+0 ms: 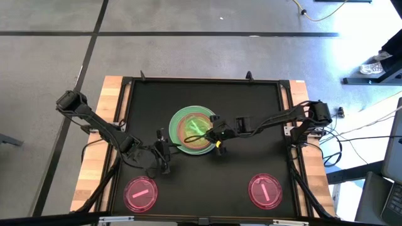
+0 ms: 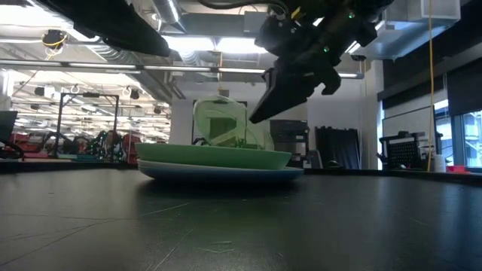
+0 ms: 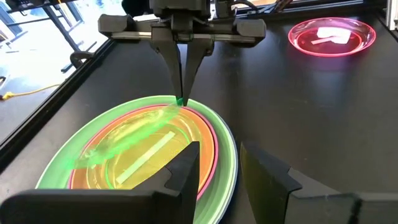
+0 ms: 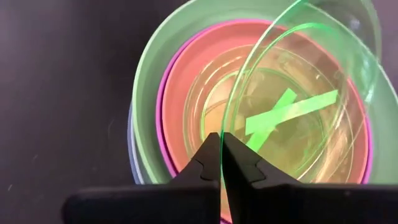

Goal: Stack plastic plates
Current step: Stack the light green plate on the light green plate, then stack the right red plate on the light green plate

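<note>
A stack of plates (image 1: 193,130) sits mid-table: blue at the bottom, then green, magenta and orange, with a translucent green plate lying inside (image 4: 249,124). My right gripper (image 4: 222,146) reaches in from the right and is shut on a second translucent green plate (image 4: 298,93), which stands tilted over the stack (image 2: 222,120). My left gripper (image 3: 217,168) is open and hovers at the stack's near-left rim, touching nothing. Two pink-red translucent plates (image 1: 141,193) (image 1: 266,191) lie flat near the table's near edge. My right gripper pinches the tilted translucent green plate by its rim (image 4: 225,127) between both fingertips. The fingers (image 2: 260,109) slant down from the table's right side. The held side of the rim is raised, and the opposite side dips inside the stack behind the green plate's rim (image 2: 226,154).
A raised frame (image 1: 201,80) borders the black tabletop. The left pink-red plate sits close in front of my left gripper. Bare tabletop lies between the two pink-red plates and beyond the stack.
</note>
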You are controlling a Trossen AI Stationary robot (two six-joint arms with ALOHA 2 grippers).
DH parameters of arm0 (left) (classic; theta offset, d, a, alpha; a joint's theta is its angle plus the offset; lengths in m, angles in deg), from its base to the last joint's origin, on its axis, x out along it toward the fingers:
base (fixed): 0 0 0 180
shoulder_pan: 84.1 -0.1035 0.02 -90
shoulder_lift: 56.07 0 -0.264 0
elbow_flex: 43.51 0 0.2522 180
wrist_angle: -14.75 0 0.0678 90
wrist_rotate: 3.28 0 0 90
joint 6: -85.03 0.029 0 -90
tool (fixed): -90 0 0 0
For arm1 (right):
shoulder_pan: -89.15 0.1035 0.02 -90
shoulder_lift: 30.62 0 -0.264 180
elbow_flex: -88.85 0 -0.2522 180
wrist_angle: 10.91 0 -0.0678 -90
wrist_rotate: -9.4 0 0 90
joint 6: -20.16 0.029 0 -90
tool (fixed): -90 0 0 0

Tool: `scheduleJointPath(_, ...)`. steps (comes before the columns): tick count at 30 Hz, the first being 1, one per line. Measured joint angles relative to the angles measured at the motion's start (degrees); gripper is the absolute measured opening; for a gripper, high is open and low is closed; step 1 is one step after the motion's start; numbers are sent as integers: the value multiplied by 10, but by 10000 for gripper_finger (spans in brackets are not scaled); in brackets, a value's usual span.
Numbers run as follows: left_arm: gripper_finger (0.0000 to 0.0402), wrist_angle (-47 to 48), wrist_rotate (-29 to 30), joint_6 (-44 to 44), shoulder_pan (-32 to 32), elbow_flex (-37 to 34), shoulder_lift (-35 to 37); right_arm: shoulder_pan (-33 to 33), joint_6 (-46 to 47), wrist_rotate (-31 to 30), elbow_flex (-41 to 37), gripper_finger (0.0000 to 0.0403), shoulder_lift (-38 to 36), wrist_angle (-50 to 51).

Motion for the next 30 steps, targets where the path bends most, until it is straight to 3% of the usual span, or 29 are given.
scheduleJointPath(4, 110, 0, 0, 0, 0, 0, 0, 0, 1, 0, 0, 28, 0, 0)
scheduleJointPath(10, 110, 0, -1, -2, 0, 0, 0, 0, 1, 0, 3, 105, -1, 14)
scheduleJointPath(15, 110, -1, -16, -2, 0, 0, -2, 8, 16, 51, 47, 145, -45, 195)
scheduleJointPath(21, 110, -3, -14, -1, -5, 0, -17, 50, 85, 148, 53, 156, -118, 330)
scheduleJointPath(30, 110, -6, -13, -1, -7, 0, -33, 134, 238, 155, 35, 155, -143, 489)
